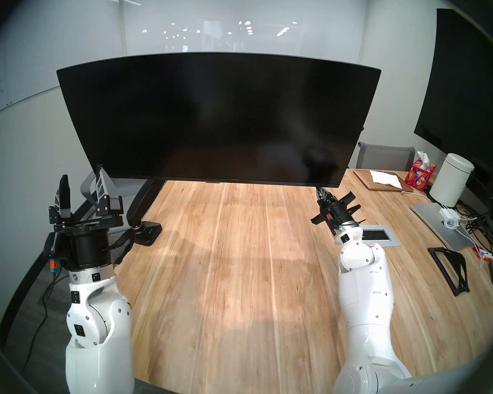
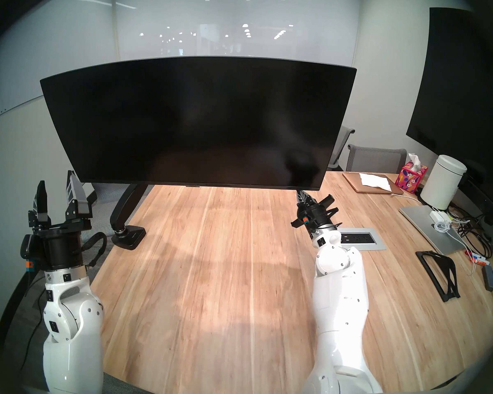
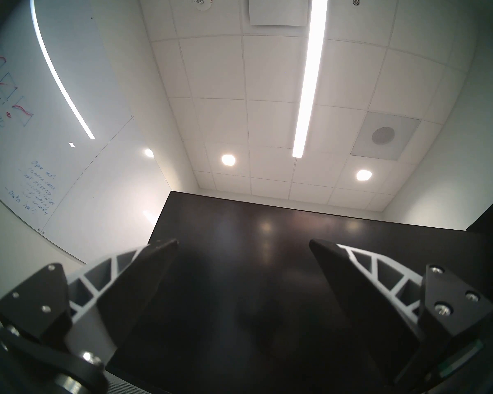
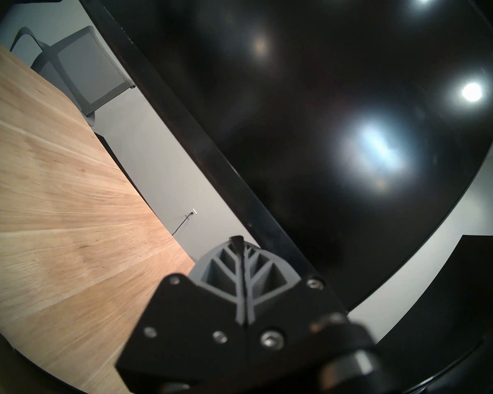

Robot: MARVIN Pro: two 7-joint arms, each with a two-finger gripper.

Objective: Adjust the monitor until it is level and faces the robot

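Note:
The wide black monitor (image 1: 217,120) hangs over the wooden table on its black arm (image 1: 143,203), whose clamp base (image 1: 148,232) sits at the table's left edge. Its screen faces me and its right end sits slightly lower than the left. It also shows in the right head view (image 2: 197,123). My left gripper (image 1: 81,186) is open, pointing up just left of and below the monitor's lower left corner, touching nothing. In the left wrist view the screen (image 3: 268,271) fills the space between the fingers. My right gripper (image 1: 320,193) is shut and empty, its tip just under the monitor's lower right corner (image 4: 296,129).
A larger black screen (image 1: 467,86) hangs on the right wall. At the table's right stand a white canister (image 1: 450,183), a tissue box (image 1: 421,176), a closed laptop (image 1: 441,228), cables, a black stand (image 1: 450,268) and a power outlet plate (image 1: 377,235). Grey chairs (image 1: 384,157) stand behind the table.

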